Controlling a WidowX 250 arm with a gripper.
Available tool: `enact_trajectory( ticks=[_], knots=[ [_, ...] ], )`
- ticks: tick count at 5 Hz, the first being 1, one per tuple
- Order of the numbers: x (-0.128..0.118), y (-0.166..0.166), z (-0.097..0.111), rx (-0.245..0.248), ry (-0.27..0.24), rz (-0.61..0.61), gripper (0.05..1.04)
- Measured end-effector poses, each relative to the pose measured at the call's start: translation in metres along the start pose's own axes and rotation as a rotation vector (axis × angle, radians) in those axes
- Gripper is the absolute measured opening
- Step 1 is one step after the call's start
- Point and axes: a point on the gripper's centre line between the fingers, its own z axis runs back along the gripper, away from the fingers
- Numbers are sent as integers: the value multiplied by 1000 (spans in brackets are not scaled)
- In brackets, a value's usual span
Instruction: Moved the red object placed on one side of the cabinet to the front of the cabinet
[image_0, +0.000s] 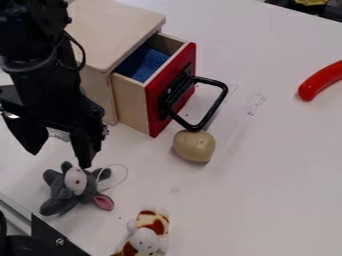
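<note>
White tabletop (274, 175), red object (320, 81) at view's edge

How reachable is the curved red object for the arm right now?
Probably yes, range permitting. The open end effector is empty and nothing lies on the red object, but the pulled-out drawer and its black handle stand between, so it likely must go over or around.

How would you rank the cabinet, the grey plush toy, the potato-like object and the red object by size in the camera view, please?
1. Cabinet
2. Grey plush toy
Unsure: potato-like object and red object look close; the latter runs off the right edge.
</note>
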Motion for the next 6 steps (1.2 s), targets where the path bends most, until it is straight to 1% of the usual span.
enact_trajectory(
  ticks=[1,2,3,4,5,6],
  knots=[
    [-3,0,-2,-1,12,6,998],
    [30,-17,-5,6,-8,-36,998],
    [71,-35,-1,8,-48,-69,998],
    [118,-59,3,12,-92,-108,998],
    [160,-85,1,6,-125,-151,998],
    [201,-125,-9,15,-146,-200,998]
  ],
)
